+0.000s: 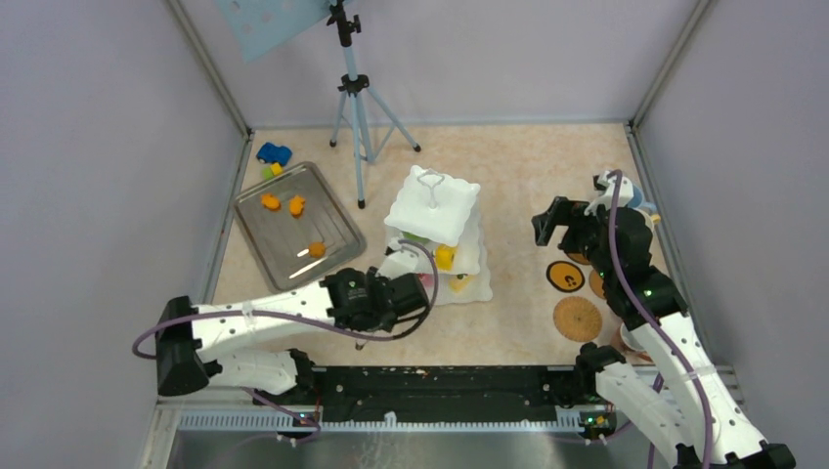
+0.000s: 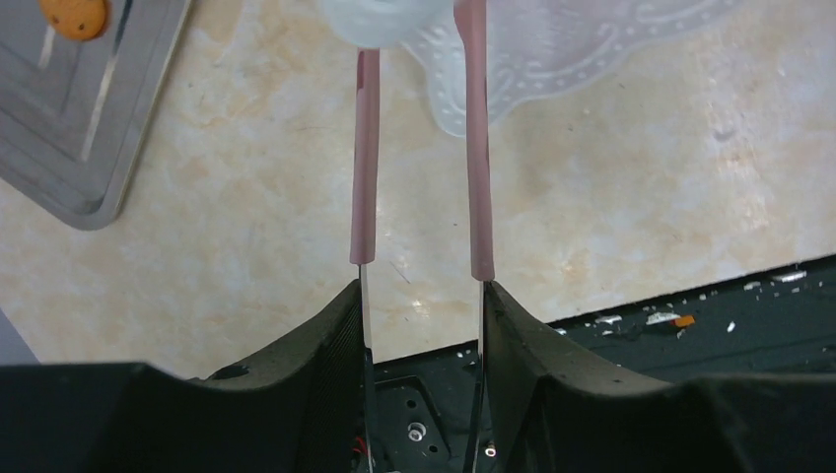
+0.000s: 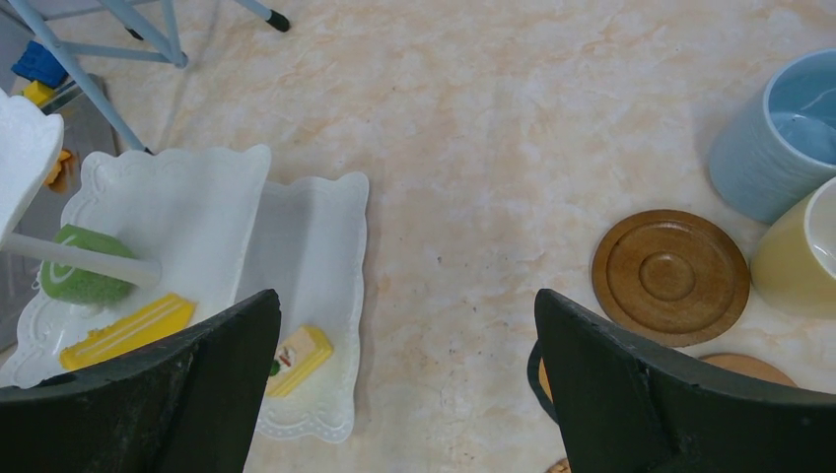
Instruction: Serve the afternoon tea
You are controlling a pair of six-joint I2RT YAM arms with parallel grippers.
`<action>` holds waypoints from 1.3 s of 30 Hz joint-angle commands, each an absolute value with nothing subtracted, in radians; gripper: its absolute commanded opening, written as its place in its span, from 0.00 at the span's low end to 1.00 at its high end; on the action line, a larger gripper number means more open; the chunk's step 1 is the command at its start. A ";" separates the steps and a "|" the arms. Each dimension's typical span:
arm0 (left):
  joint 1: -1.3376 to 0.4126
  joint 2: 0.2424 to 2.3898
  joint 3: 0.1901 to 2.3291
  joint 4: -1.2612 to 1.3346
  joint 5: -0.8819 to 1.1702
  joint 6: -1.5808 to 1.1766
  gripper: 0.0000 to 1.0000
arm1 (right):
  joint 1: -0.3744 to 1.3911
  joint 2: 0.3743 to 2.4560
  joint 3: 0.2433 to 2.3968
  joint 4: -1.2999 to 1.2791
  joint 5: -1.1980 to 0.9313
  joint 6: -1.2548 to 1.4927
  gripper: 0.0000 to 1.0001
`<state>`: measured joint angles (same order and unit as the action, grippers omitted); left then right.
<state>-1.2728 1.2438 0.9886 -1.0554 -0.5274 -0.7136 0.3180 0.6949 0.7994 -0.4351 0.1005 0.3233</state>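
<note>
The white three-tier stand [image 1: 435,210] is at the table's middle. It carries a yellow pastry [image 1: 445,257], a green one [image 3: 84,281], a yellow slab [image 3: 126,330] and a cake wedge [image 3: 301,357]. My left gripper [image 1: 406,291] is shut on pink-sleeved metal tongs [image 2: 365,168], which point at the corner of the stand's bottom tier [image 2: 572,49]. A blurred white shape [image 2: 380,20] lies at the tong tips. My right gripper [image 1: 549,223] hangs open and empty right of the stand, near a brown coaster [image 3: 670,276], a blue mug [image 3: 779,138] and a cream mug [image 3: 803,251].
A steel tray [image 1: 332,220] at the left holds three orange pastries [image 1: 296,205]. A blue toy car [image 1: 275,153] sits behind it. A tripod [image 1: 357,107] stands at the back. More coasters [image 1: 577,318] lie near the right arm. Walls enclose the table.
</note>
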 commanded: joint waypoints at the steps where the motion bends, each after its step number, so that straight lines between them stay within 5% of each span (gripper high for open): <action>1: -1.164 1.130 0.971 -1.063 -0.511 -0.738 0.50 | 0.326 0.691 0.817 -0.406 0.117 0.298 0.99; 11: -0.681 1.029 1.021 -0.954 -0.492 -0.567 0.53 | 0.326 0.722 0.807 -0.390 0.042 0.338 0.99; 19: -0.104 1.219 1.060 -0.817 -0.011 -0.397 0.58 | 0.326 0.737 0.837 -0.415 0.013 0.351 0.99; 39: -0.028 1.403 1.126 -0.906 -0.019 -0.371 0.64 | 0.326 0.727 0.814 -0.407 0.005 0.354 0.99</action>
<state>-0.0334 1.4136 1.1034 -0.8875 -0.0002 -0.3779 0.3180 0.7380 0.7994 -0.4358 0.0128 0.3450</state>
